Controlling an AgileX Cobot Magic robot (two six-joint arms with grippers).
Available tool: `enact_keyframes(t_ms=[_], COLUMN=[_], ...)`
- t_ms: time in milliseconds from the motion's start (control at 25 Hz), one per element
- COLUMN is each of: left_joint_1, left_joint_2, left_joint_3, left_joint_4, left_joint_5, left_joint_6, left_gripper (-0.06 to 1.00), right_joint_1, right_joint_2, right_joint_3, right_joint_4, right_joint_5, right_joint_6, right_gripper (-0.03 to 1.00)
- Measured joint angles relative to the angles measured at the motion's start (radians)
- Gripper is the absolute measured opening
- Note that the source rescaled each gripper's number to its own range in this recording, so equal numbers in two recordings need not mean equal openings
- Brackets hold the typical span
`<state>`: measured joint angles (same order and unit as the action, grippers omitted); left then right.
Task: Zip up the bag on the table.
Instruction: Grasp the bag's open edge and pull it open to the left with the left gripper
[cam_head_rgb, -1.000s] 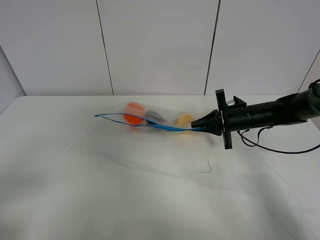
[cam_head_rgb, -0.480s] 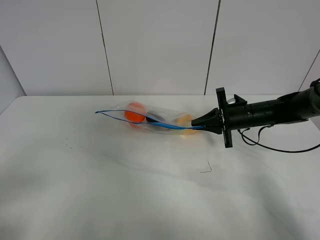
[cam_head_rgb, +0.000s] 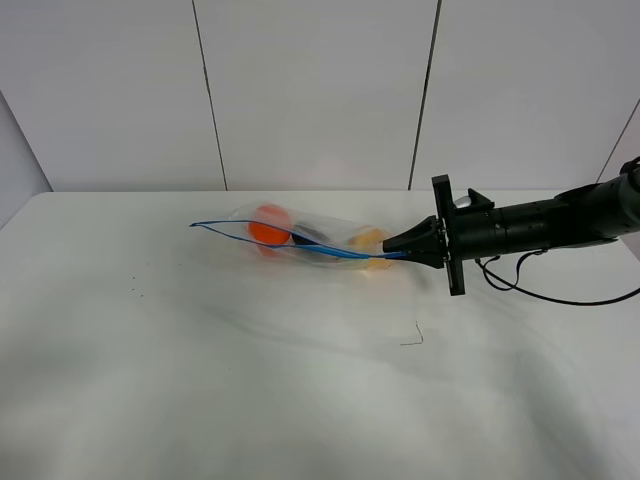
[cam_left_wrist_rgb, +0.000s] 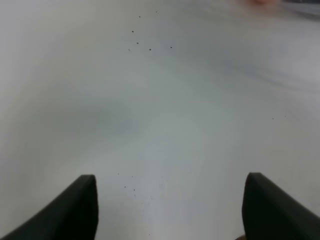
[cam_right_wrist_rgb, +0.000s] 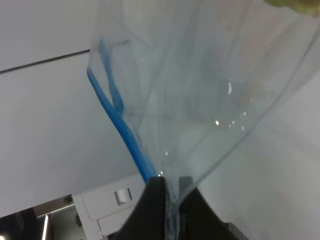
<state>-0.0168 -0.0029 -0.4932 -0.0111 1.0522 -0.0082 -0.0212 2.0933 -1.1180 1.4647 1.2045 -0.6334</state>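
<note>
Right gripper (cam_head_rgb: 392, 248) is pressed together on the bag (cam_head_rgb: 318, 232) at its near corner. The wrist view shows the pads (cam_right_wrist_rgb: 156, 192) pinching the clear film right where the blue zipper strip (cam_right_wrist_rgb: 120, 127) runs in.

The bag lies mid-table (cam_head_rgb: 250, 380), toward the back, stretched left from the pinch. The orange piece (cam_head_rgb: 266, 227) sits near its far end.

Change over the last 1 s: the bag was blurred and moving and now reads sharp. The strip's far tip has risen slightly. My read is the pull has stopped.

The mouth looks unsealed toward the far end. Zipping seems barely started.

Left gripper (cam_left_wrist_rgb: 170, 210) is spread wide over bare table and holds nothing.
</note>
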Motion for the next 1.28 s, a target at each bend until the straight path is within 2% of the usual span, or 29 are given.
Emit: enact_keyframes(t_ms=[120,240,520,600,680,880,1040,1160,1280], left_joint_1=[0.000,0.000,0.000,0.000,0.000,0.000,0.000,0.000,-0.004], left_joint_2=[0.002,0.071,0.481,0.599,0.693,0.870,0.978,1.071,1.173], left_joint_3=[-0.009,-0.078,-0.337,-0.405,-0.448,-0.483,-0.483,-0.483,-0.483], left_joint_4=[0.000,0.000,-0.002,-0.002,-0.002,-0.001,-0.001,-0.001,0.011], left_joint_5=[-0.004,-0.006,-0.024,-0.050,-0.106,-0.374,-0.662,-0.908,-1.157], left_joint_6=[0.000,0.000,0.008,0.057,0.152,0.528,0.821,0.962,1.062], left_gripper=[0.96,0.96,0.96,0.96,0.96,0.96,0.96,0.96,0.96], right_joint_1=[0.000,0.000,0.000,0.000,0.000,0.000,0.000,0.000,0.000], right_joint_2=[0.000,0.000,0.000,0.000,0.000,0.000,0.000,0.000,0.000], right_joint_3=[0.000,0.000,0.000,0.000,0.000,0.000,0.000,0.000,0.000], right_joint_4=[0.000,0.000,0.000,0.000,0.000,-0.001,-0.001,-0.001,-0.001], right_joint_5=[0.000,0.000,0.000,0.000,0.000,0.000,0.000,0.000,0.000], right_joint_6=[0.000,-0.001,-0.001,-0.001,-0.001,-0.001,-0.002,-0.003,-0.003], right_gripper=[0.00,0.00,0.00,0.00,0.00,0.00,0.00,0.00,0.00])
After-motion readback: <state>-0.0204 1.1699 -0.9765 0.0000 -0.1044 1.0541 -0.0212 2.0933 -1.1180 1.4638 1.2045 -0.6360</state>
